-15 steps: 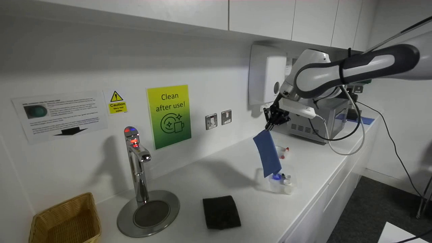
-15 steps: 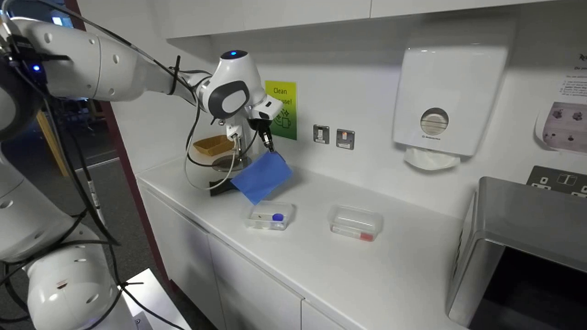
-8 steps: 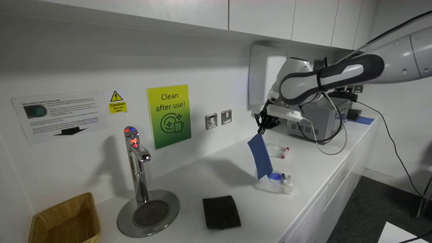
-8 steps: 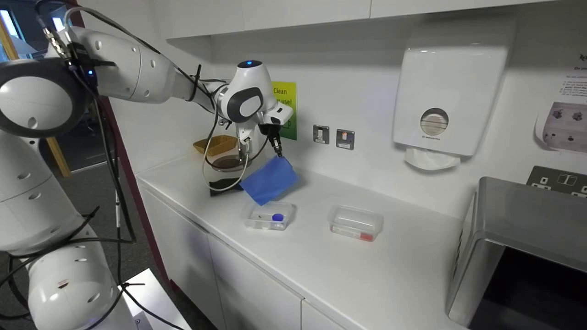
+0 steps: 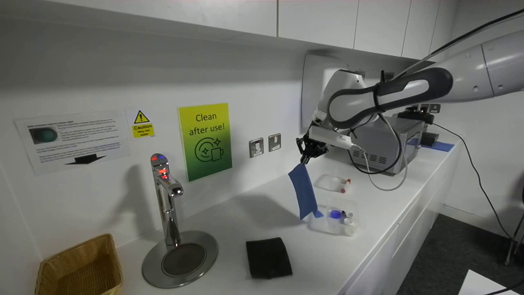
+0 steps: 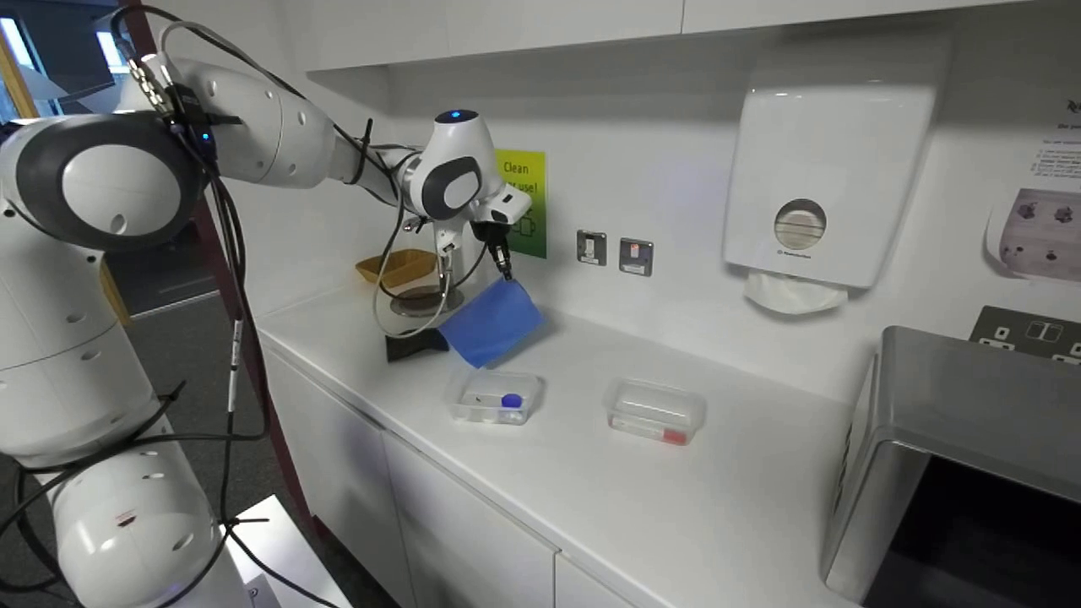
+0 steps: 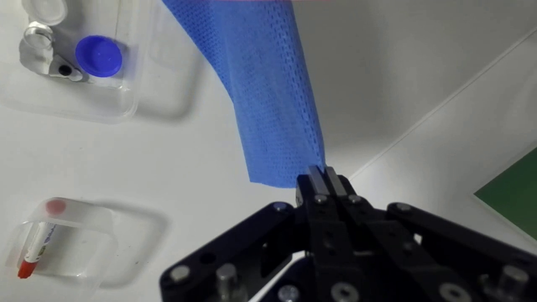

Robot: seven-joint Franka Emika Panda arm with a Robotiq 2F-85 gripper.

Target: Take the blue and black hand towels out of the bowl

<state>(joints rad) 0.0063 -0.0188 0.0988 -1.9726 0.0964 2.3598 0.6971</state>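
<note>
Two tubs (image 7: 90, 214) (image 7: 109, 114): marker (image 7: 37, 248); blue cap (image 7: 99, 55). Gripper (image 7: 322, 169) pinches towel (image 7: 270, 96).

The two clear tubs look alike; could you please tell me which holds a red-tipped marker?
The tub nearer the grey appliance holds the marker; the other tub, nearer the black towel, contains a round blue piece.
</note>
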